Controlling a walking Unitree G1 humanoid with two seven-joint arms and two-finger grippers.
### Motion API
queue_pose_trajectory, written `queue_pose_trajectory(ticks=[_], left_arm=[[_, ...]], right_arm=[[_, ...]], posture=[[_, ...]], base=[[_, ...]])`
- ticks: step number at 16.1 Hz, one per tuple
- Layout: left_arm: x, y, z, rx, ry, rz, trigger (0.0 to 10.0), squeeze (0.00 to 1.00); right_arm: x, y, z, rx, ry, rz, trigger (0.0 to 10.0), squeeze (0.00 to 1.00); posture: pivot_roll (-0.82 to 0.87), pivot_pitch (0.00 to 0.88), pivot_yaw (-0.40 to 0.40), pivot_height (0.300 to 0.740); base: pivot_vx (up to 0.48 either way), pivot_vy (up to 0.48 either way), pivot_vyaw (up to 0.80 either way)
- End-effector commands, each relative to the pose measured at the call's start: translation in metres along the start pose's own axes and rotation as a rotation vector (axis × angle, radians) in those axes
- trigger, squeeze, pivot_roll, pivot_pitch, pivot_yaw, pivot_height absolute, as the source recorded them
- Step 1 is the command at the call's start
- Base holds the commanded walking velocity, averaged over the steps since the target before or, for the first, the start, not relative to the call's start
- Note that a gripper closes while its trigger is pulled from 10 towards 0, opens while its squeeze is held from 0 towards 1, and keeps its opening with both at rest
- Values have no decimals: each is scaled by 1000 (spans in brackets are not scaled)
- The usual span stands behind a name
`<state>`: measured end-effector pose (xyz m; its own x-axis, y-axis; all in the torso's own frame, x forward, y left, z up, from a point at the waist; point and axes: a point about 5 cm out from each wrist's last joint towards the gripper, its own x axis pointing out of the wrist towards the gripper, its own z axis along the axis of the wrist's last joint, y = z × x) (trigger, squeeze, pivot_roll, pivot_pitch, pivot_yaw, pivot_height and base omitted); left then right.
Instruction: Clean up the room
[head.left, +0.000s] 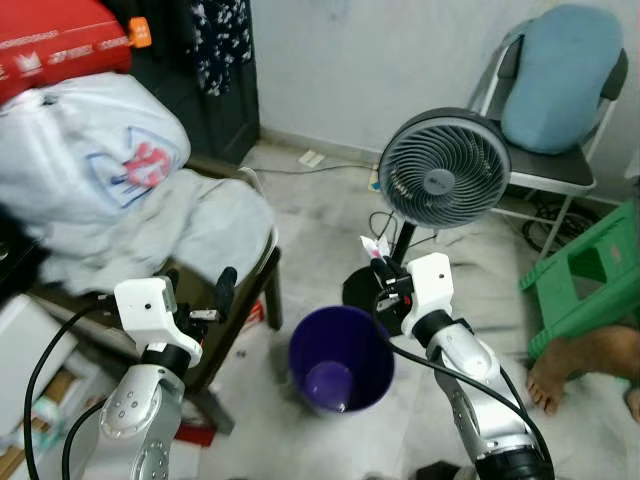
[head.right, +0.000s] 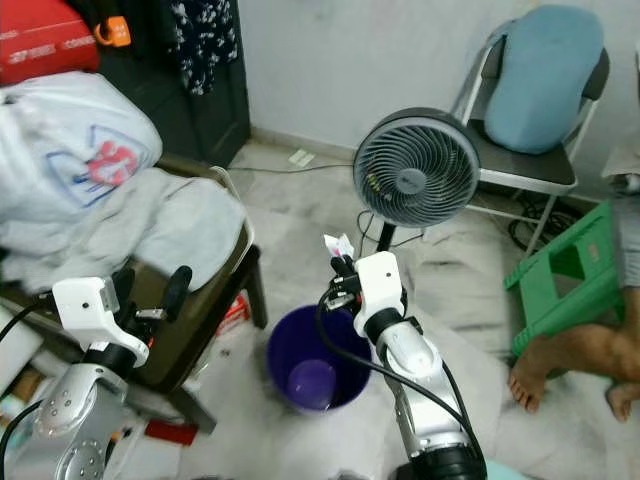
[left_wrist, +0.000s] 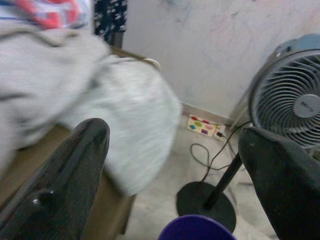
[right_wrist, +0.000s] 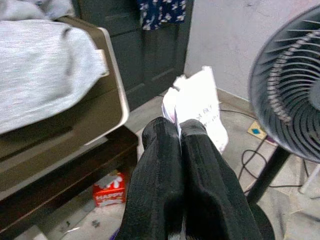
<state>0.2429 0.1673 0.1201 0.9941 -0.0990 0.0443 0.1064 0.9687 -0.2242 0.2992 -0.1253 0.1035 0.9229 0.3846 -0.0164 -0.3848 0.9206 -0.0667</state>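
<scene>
A small white paper wrapper (right_wrist: 197, 107) is pinched between the closed fingers of the right gripper (head.left: 381, 268), held near the round purple plastic bin (head.left: 342, 357). The left gripper (head.left: 200, 297) is spread, empty. Release is best made once centred over the bin's rim.

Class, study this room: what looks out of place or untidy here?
A small red packet lies on the floor under the table. Grey clothes are heaped over the table, drooping off its edge. The right gripper pinches a white wrapper near the purple bin.
</scene>
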Motion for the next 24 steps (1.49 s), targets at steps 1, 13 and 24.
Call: queue_pose_trajectory(ticks=[1,13,24], left_arm=[[-1,-6,-2,-12,3,-18,10000,0],[1,-11,-1,-36,3,-55,10000,0],[-9,-11,4,53,32,-196,10000,0]], right_arm=[[-4,-10,-1,-10,11,-31,10000,0],[-2,-12,-4,10,36,-49,10000,0],[12,-17,-12,-21,107,-35,10000,0]], posture=[[-3,147,-57,740],[-9,149,-58,740],[20,167,-54,740]], base=[[0,0,0],[0,0,-371],[0,0,0]])
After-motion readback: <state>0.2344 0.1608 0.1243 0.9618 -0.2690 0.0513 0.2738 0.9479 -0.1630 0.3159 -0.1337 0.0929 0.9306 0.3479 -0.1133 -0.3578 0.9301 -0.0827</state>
